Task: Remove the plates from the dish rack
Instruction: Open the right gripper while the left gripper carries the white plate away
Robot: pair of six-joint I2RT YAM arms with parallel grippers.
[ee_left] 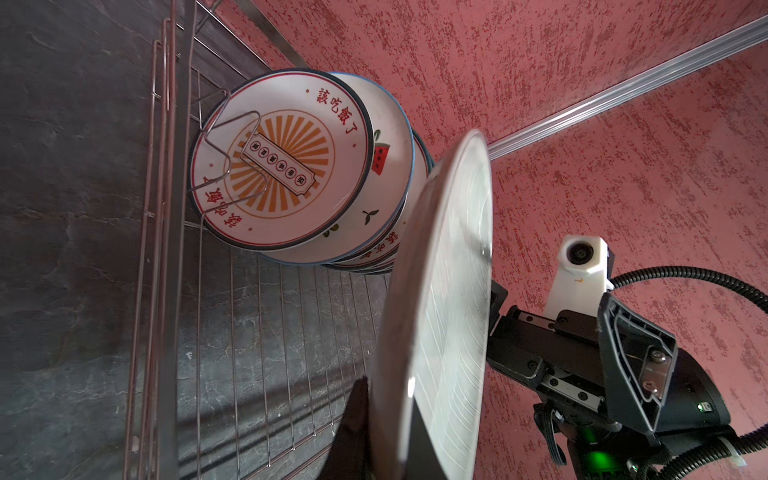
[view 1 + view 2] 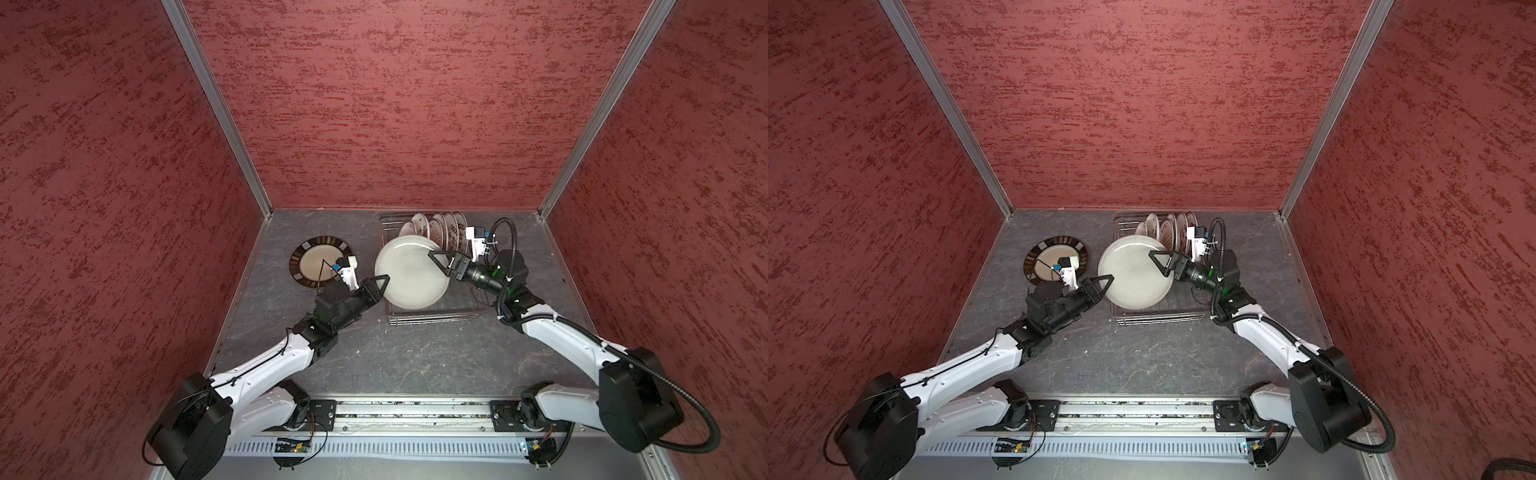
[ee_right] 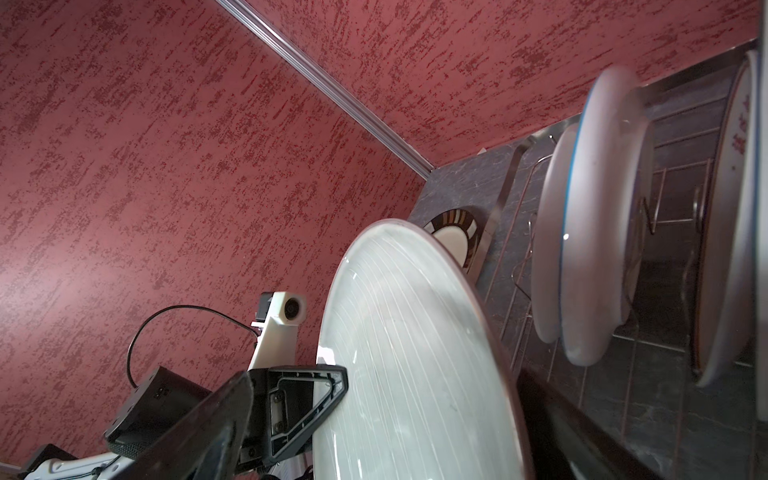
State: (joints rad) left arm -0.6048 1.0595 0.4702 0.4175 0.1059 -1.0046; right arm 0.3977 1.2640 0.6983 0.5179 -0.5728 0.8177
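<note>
Left pincer [image 2: 382, 284]: clamped together on the rim of the plain plate [image 2: 409, 270], 1 finger on each face. The left wrist view shows both dark fingers [image 1: 357, 419] pressed against that rim.

Right pincer [image 2: 436, 257]: jaws apart, straddling the opposite rim of that plate. In the left wrist view 1 finger [image 1: 631, 357] stands well clear of the plate's face; the other is hidden behind the plate.

Plain plate: pale, round, fine lines across its face, tilted, spanning between the 2 pincers over the near half of the dish rack [image 2: 419, 319]. Whether its lower edge touches the wires I cannot tell from where I stand.

Printed plates [image 2: 440, 226]: a row standing on edge among the prongs at the rack's far end, just beyond the right pincer's tips. Nearest the left pincer in that row is the orange sunburst plate [image 1: 286, 166], with a wire prong [image 1: 232, 162] across its face. The watermelon-print plate [image 1: 388, 166] stands close behind it.

Dark-rimmed plate [image 2: 309, 262]: flat on the counter [image 2: 415, 361], outside the rack, just beyond the left pincer on the side away from the right pincer.
</note>
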